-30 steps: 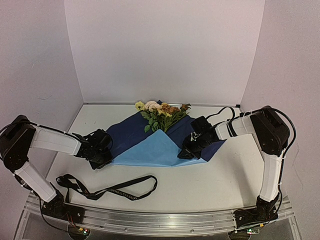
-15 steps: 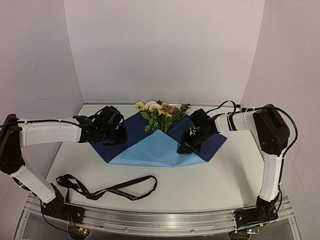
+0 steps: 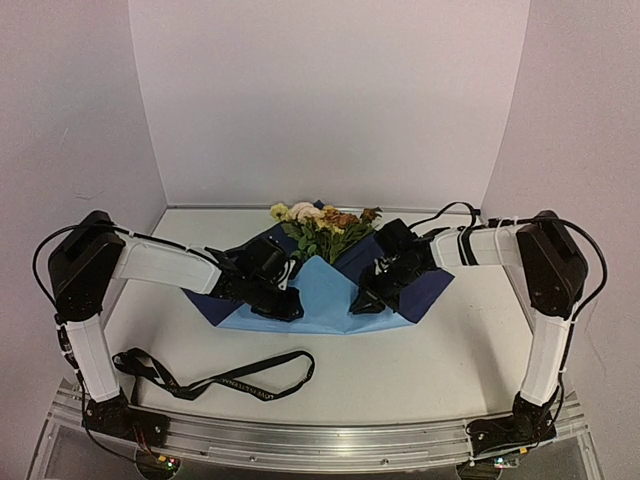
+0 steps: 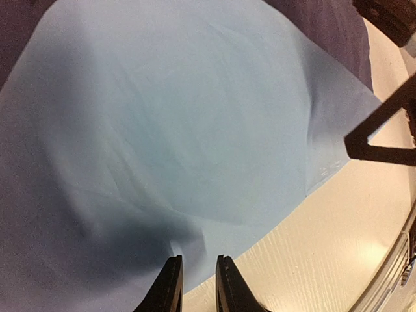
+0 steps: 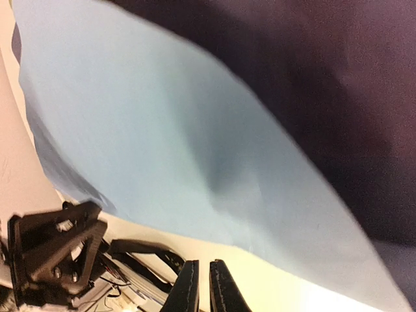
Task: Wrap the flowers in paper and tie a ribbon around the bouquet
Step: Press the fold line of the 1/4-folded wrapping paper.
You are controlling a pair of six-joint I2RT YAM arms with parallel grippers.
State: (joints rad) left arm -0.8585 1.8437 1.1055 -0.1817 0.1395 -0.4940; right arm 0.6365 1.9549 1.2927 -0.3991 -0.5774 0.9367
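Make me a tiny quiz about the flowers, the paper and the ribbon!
1. True or false: the ribbon is tied round the paper.
2. The flowers lie: A) on the paper's far part, B) beside the ribbon, C) in a vase.
3. Fill in: the paper's folded-over flap is light ____.
Key: 1 false, it lies loose on the table in front; 2 A; 3 blue.

White table [image 3: 450, 350] — paper [image 3: 322, 296], ribbon [image 3: 245, 389]

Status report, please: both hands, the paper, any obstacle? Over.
Left hand at paper edge, grip unclear; right hand shut beside the fold. Paper folded over the flowers stems. Ribbon loose on table, untied. Nothing blocking.
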